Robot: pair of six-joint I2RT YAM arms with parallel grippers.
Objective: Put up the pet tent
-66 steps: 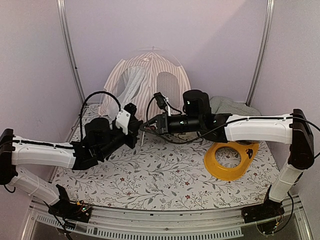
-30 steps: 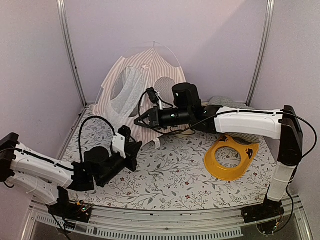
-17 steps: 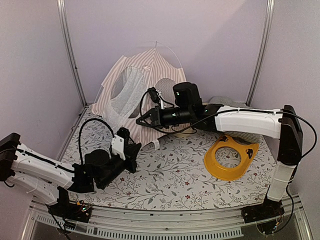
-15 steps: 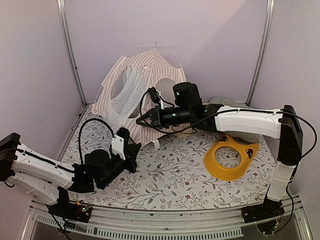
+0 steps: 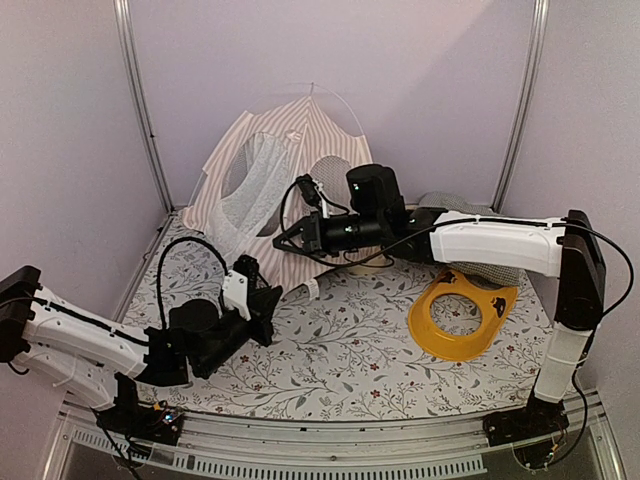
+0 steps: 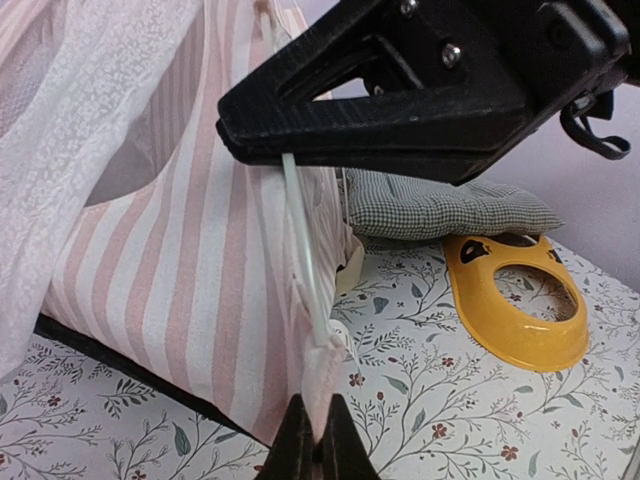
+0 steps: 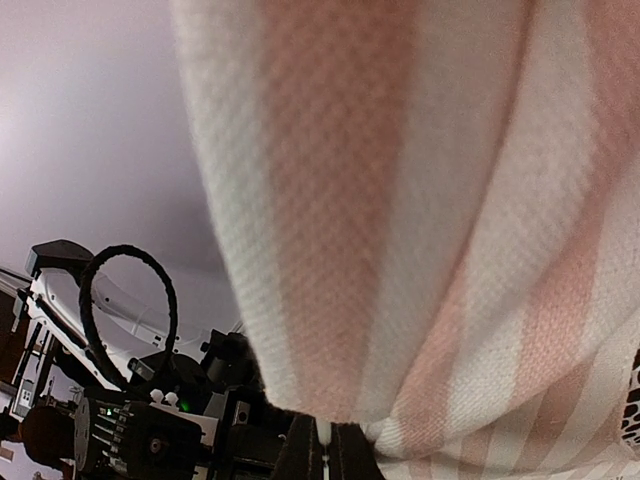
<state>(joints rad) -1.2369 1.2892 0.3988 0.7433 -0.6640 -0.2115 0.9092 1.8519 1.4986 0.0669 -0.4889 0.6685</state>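
The pet tent [image 5: 300, 150], pink-and-white striped with a round mesh window and a sheer white flap, stands tilted at the back of the table. My right gripper [image 5: 279, 243] is shut on a thin white pole [image 6: 300, 220] at the tent's front edge. In the right wrist view striped fabric [image 7: 420, 200] fills the frame above the gripper [image 7: 322, 452]. My left gripper [image 5: 277, 298] is low, just in front of the tent. In the left wrist view the left gripper [image 6: 315, 445] is shut on the tent's pink corner fabric [image 6: 318, 385] where the pole ends.
A green-and-white checked cushion [image 5: 470, 215] lies at the back right, also in the left wrist view [image 6: 440, 210]. A yellow ring-shaped seat [image 5: 462, 318] lies on the floral tablecloth at right. Metal frame posts [image 5: 140, 100] stand at both back corners.
Since 2.2 s ago my left arm has drawn back and low, and my right gripper has shifted a little with the pole, tilting the tent. In the last second almost nothing has moved.
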